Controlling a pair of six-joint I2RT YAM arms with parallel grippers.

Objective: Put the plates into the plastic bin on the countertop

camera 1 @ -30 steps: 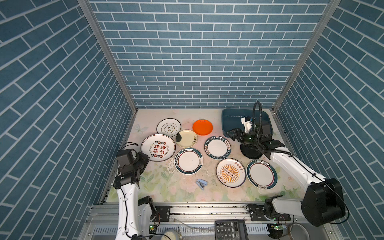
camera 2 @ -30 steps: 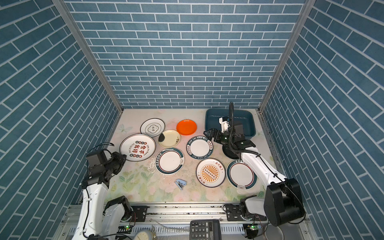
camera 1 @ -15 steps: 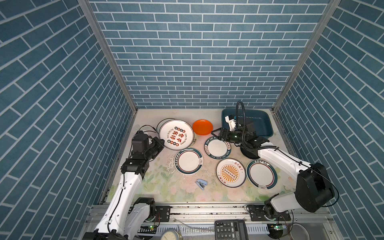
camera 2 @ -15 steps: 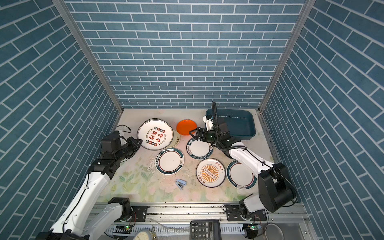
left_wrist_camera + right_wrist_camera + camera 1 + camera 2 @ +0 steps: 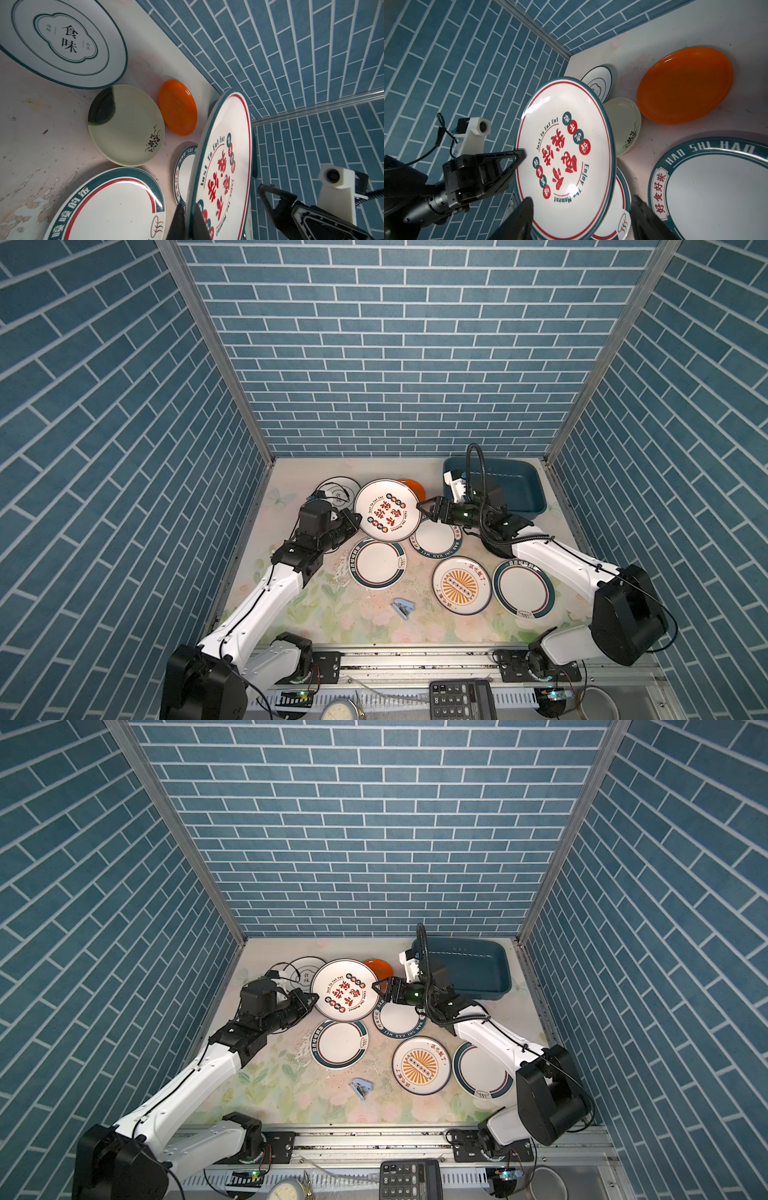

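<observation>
Left wrist view shows you the left gripper (image 5: 188, 209), jaws clamped on the rim of the lettered plate (image 5: 224, 166), held tilted above the counter (image 5: 332, 618). Your right gripper (image 5: 420, 511) has jaws apart around the plate's opposite rim. The plastic bin (image 5: 519, 485) sits in the counter's back right corner, just behind that right arm.

The lettered plate (image 5: 386, 510) is white, red and teal — the orange plate (image 5: 178, 107) plain, the bin (image 5: 524, 486) teal-blue.
</observation>
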